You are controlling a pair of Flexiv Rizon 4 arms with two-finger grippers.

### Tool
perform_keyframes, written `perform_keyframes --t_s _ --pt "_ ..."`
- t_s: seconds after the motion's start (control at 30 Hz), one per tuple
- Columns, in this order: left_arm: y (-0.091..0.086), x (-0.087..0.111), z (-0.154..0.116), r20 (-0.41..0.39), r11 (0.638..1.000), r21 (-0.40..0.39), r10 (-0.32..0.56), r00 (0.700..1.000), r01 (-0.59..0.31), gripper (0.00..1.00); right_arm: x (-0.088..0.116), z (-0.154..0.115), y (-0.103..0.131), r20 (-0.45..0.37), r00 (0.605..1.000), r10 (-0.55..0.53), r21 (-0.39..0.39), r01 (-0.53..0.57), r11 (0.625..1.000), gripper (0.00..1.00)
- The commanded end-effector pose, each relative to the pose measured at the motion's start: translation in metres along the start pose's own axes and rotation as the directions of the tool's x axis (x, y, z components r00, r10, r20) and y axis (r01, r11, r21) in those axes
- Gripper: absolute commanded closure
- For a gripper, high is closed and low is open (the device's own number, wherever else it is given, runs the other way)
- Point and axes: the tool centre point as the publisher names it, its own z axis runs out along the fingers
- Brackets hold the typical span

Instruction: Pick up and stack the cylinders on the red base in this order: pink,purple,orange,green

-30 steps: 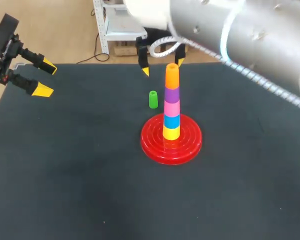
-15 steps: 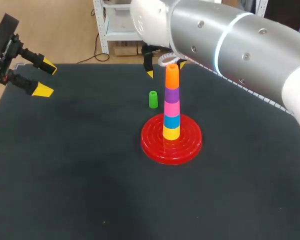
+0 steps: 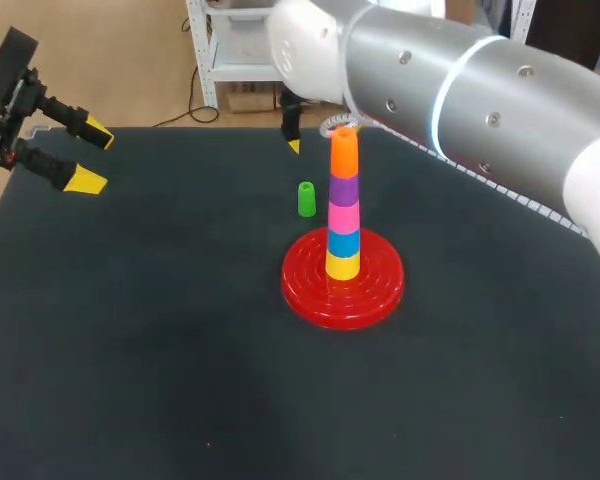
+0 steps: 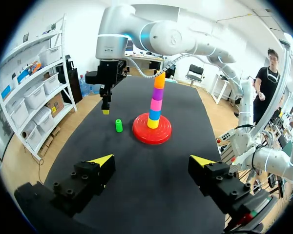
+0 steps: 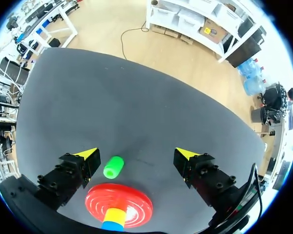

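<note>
right fingers (image 5: 71,175) seemingly nudged left along far edge (image 3: 180,128), wide; left fingers (image 4: 88,178) wide too.

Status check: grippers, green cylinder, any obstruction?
Both open, empty: left gripper at table corner, right gripper high, green cylinder below by one finger. It stands upright beside red base, unstacked. Orange cylinder tops stack, close by.

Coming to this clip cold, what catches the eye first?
The bright tower of cylinders on the red base mid-table, orange on top. A lone green cylinder stands beside it, and the big silver right arm fills the far right, its gripper open near the green cylinder.
</note>
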Motion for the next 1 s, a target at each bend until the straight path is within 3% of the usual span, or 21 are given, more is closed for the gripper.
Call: perform_keyframes --t_s 0.03,0.2,1.0 --pt "0.000 0.001 0.001 0.003 1.000 -0.001 0.003 1.000 -0.003 0.00 -0.009 -0.010 0.006 -0.354 0.935 -0.006 -0.013 0.001 1.000 0.00" --pt "0.000 0.001 0.001 0.003 1.000 -0.001 0.003 1.000 -0.003 0.00 -0.009 -0.016 0.011 -0.349 0.937 -0.008 -0.022 0.001 1.000 0.00" --pt "0.000 0.001 0.001 0.003 1.000 -0.001 0.003 1.000 -0.003 0.00 0.005 0.002 0.044 -0.393 0.919 0.005 0.012 0.000 1.000 0.00"
